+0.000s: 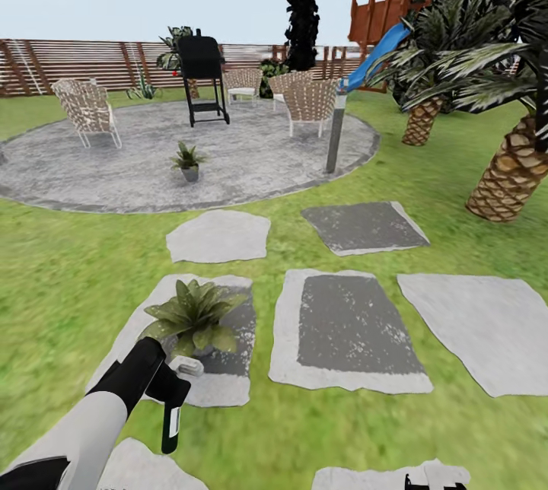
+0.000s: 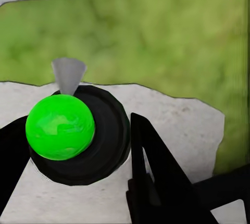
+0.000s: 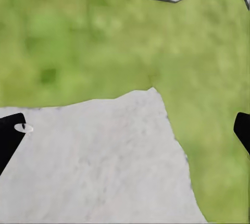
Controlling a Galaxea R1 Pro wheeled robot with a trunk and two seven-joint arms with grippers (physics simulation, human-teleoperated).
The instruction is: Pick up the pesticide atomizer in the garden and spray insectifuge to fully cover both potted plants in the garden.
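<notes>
The left hand [image 1: 173, 391] held the spray bottle [image 1: 170, 418] at lower left, nozzle toward the near plant [image 1: 194, 315] just above it; the right hand [image 3: 125, 135] was wide, empty.

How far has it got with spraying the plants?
Pick-up looks done: the left gripper holds the atomizer. In hand: it's beside the near plant on a stepping stone; no spray visible. Left: the far plant on the paved circle.

Atomizer [image 2: 60, 127]: bright green bottle seen end-on, held by the left gripper [image 1: 169, 377].
Near potted plant [image 1: 194, 315]: upright on a stepping stone.
Far potted plant [image 1: 187, 160]: upright on paving.
</notes>
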